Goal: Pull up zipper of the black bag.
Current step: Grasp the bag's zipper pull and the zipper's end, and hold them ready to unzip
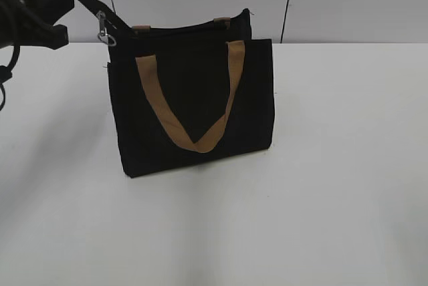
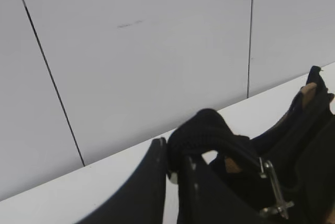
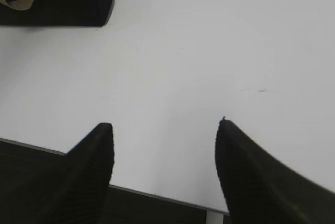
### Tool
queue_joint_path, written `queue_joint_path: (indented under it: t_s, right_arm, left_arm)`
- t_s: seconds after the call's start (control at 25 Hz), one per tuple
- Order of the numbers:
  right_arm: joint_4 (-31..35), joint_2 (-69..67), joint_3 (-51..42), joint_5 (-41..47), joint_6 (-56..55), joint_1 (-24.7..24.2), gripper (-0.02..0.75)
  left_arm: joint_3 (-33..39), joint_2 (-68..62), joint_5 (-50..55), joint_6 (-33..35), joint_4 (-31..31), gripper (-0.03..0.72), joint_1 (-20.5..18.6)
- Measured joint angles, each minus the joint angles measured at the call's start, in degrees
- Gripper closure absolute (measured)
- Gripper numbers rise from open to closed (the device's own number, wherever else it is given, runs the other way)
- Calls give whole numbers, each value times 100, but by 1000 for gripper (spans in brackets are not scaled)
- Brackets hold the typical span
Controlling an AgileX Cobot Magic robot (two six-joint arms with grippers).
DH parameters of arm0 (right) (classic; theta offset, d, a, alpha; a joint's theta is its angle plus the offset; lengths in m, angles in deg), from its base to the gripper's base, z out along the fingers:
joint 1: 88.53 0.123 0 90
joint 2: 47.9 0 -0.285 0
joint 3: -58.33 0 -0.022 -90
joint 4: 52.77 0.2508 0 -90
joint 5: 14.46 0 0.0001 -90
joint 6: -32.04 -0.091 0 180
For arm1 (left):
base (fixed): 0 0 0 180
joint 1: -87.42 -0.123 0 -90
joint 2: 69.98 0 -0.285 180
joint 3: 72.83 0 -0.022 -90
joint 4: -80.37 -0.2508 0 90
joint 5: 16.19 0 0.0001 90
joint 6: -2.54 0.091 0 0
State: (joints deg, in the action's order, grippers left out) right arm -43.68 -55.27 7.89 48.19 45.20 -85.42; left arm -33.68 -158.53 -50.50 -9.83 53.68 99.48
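The black bag (image 1: 194,105) stands upright on the white surface (image 1: 334,199), and the left end effector (image 2: 172,169) is clenched on a black fabric tail at the bag's upper left corner, just beside the silver pull tab (image 1: 105,32) of the zipper (image 1: 180,30). The right end effector (image 3: 163,145), released with nothing between its fingers, hovers over bare surface well apart from the bag. To do this step well, I judge the left should keep that tail taut, pulling in line with the zip, while the right comes to the tab.
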Motion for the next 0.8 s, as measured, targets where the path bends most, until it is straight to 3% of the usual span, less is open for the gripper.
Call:
queue_joint_path:
  t_s: [0.16, 0.32, 0.44, 0.56, 0.8]
  right_arm:
    - [242, -118, 75, -212, 4, 0, 270]
    - [962, -1063, 148, -1121, 185, 0, 270]
    - [1700, -2025, 155, -1549, 950, 0, 270]
    - [2814, -3008, 155, -1745, 2326, 0, 270]
    - [5665, -5052, 530, -1702, 5810, 0, 270]
  left_arm:
    - [-46, 14, 20, -239, 0, 661, 0]
    - [-50, 52, 26, -348, -17, 661, 4]
    - [-53, 52, 51, -386, -33, 661, 6]
    - [-53, 52, 58, -463, -40, 661, 11]
    - [-53, 52, 177, -499, -59, 661, 232]
